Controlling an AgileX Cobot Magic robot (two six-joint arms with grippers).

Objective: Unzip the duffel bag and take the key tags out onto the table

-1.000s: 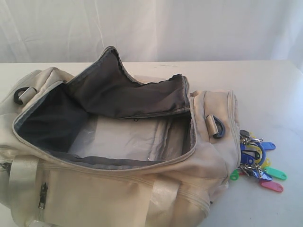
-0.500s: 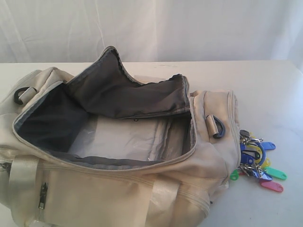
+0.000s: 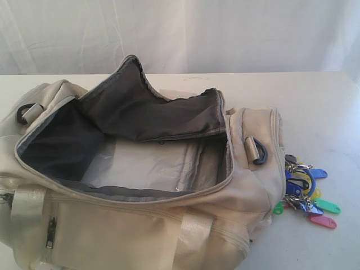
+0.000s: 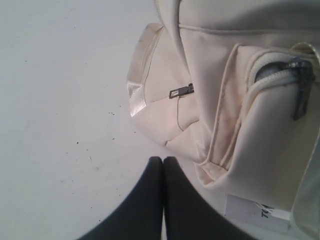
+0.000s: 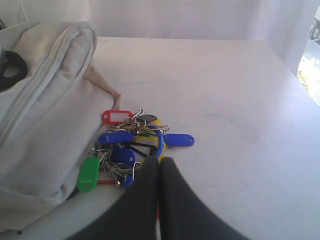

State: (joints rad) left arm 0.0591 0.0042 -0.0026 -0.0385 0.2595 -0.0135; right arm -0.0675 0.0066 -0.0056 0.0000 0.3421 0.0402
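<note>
The cream duffel bag (image 3: 140,225) lies on the white table (image 3: 326,112) with its main zipper undone and its flap folded back, so the dark grey lining shows. The key tags (image 3: 306,191), a bunch in blue, green, pink and yellow, lie on the table against the bag's right end. Neither gripper shows in the exterior view. My left gripper (image 4: 163,159) is shut and empty over bare table beside the bag's (image 4: 260,130) end pocket. My right gripper (image 5: 160,161) is shut, its tips just over the near edge of the key tags (image 5: 125,145), holding nothing that I can see.
A white curtain (image 3: 225,34) hangs behind the table. A black D-ring (image 3: 260,151) sticks out of the bag's right end. A grey zipper pull (image 4: 181,91) sits on the bag's side near my left gripper. The table's far edge (image 5: 295,70) runs behind the bag and the tags.
</note>
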